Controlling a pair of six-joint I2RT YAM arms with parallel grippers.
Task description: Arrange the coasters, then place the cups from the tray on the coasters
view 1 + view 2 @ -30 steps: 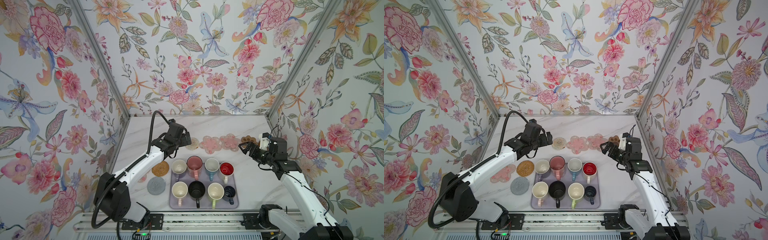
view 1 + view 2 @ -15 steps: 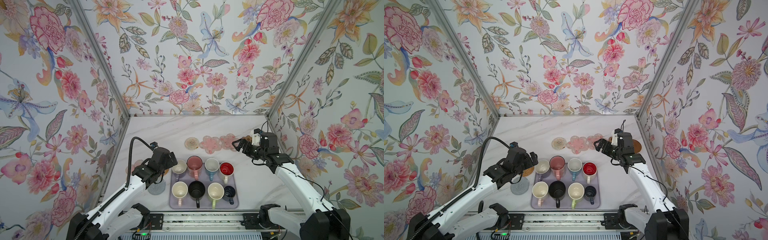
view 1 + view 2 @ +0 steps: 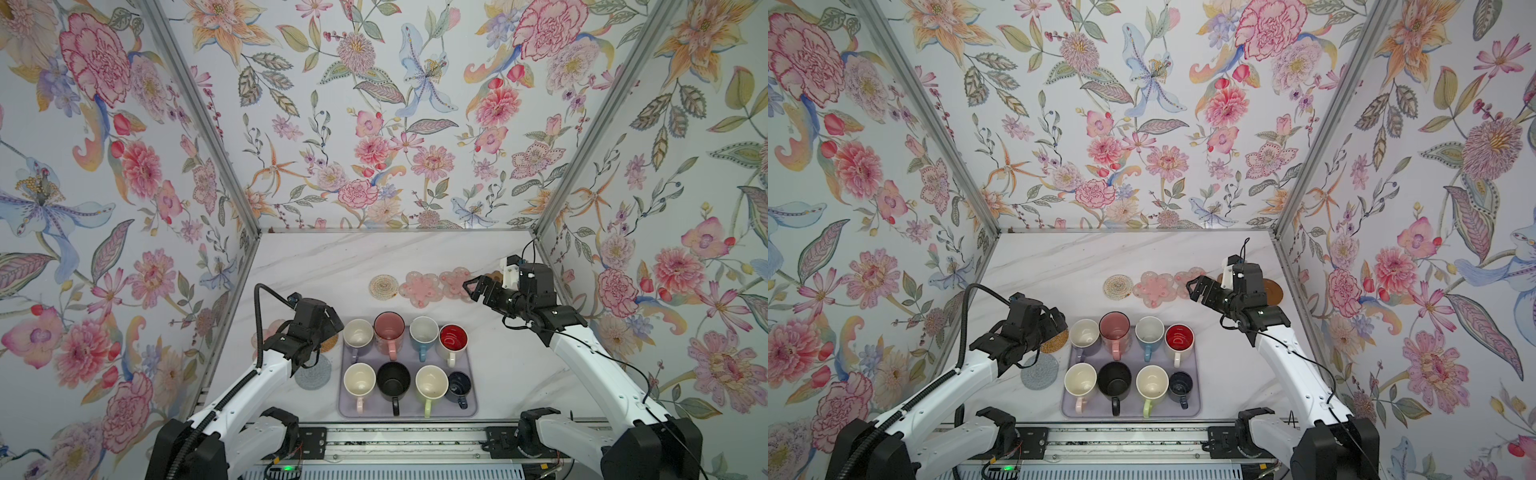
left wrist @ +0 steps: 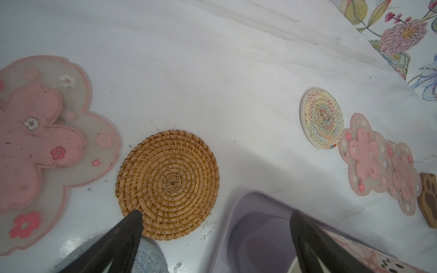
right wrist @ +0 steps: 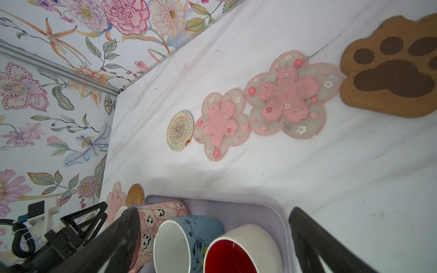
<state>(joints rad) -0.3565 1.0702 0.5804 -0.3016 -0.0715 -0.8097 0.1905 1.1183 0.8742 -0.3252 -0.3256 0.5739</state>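
1. Coasters, row toward table (image 3: 332, 266) far-right corner: beige woven round (image 3: 383, 286), two pink flowers (image 3: 422, 289), brown paw (image 5: 390, 71). Between tray (image 3: 411, 411) and left edge: tan rattan round (image 4: 168, 184), grey knitted round (image 3: 313, 372), third pink flower (image 4: 47, 141).
2. Eight cups (image 3: 392, 380) on tray, near edge.
3. Left jaws released, empty, over tan rattan round; right jaws released, empty, near row's right end.
4. Best handling, by judgement: pinch rattan rim low, clear of tray rim.
5. Obscured: rattan under left arm in both top views; brown disc (image 3: 1274, 291) a sliver.

pale lavender tray (image 3: 376, 409), on it pink mug (image 5: 163, 217) with ghost faces, blue mug (image 5: 205, 227) with dark vines, white mug (image 5: 264, 241) red inside, beyond the tray translucent pink flower coasters (image 5: 293, 94), brown paw coaster (image 5: 392, 71), beige coaster (image 4: 322, 118) with coloured zigzags
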